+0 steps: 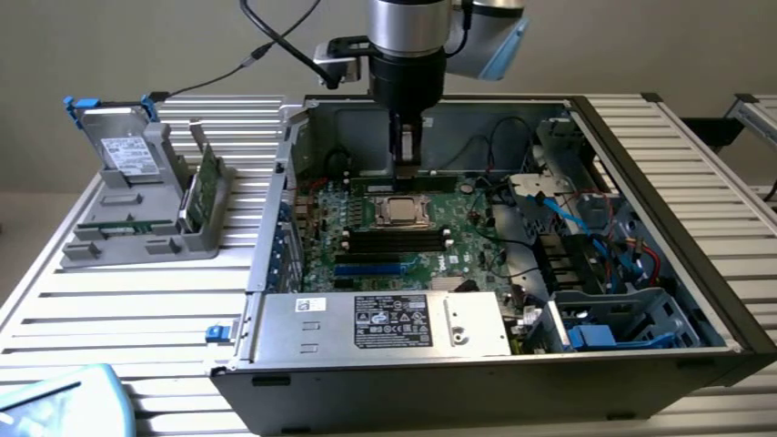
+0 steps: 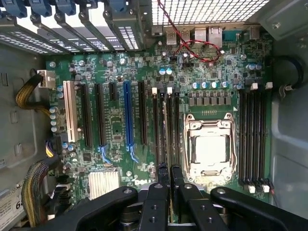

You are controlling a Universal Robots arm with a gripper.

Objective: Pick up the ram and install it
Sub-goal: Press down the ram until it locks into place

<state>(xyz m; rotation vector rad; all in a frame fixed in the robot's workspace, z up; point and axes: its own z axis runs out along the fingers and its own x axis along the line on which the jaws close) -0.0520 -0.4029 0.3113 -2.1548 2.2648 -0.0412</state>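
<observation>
The exterior view is evenly lit and rather soft, with pale daylight on the ribbed counter [image 1: 146, 309] and no hard shadows. Inside the computer case [image 1: 680, 273] it is darker, mostly under the far wall. The power supply [image 1: 377, 323] reflects a mild shine. In the wrist view, strong light comes through the perforated case panel [image 2: 207, 10] and is overexposed there. The motherboard [image 2: 115, 130] is sharp and well lit, while the gripper [image 2: 169, 185] is dark and slightly out of focus.
</observation>
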